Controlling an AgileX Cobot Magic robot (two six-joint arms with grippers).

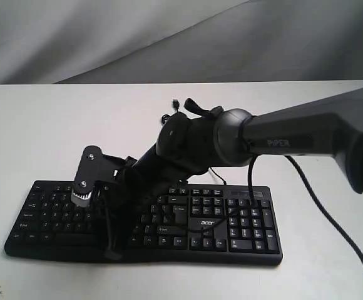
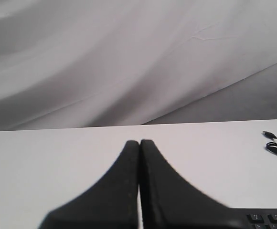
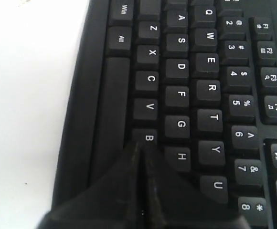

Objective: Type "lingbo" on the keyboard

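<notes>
The black keyboard (image 1: 247, 226) with a white acer logo lies on the white table (image 1: 37, 131). My right arm reaches across from the right, and the right gripper (image 1: 113, 251) points down at the letter rows. In the right wrist view the right gripper (image 3: 141, 146) is shut with nothing between its fingers, its tips at the near edge of the B key (image 3: 148, 136), beside the space bar (image 3: 111, 114). The left gripper (image 2: 139, 142) is shut and empty above the bare table, with a corner of the keyboard (image 2: 272, 219) beside it. The exterior view does not show the left gripper.
The keyboard's thin black USB cable (image 1: 176, 102) ends with its plug loose on the table behind the keyboard; the left wrist view shows the plug (image 2: 269, 135) too. The right arm's own cable (image 1: 332, 219) hangs over the table at the right. A grey cloth backdrop (image 1: 169, 37) stands behind.
</notes>
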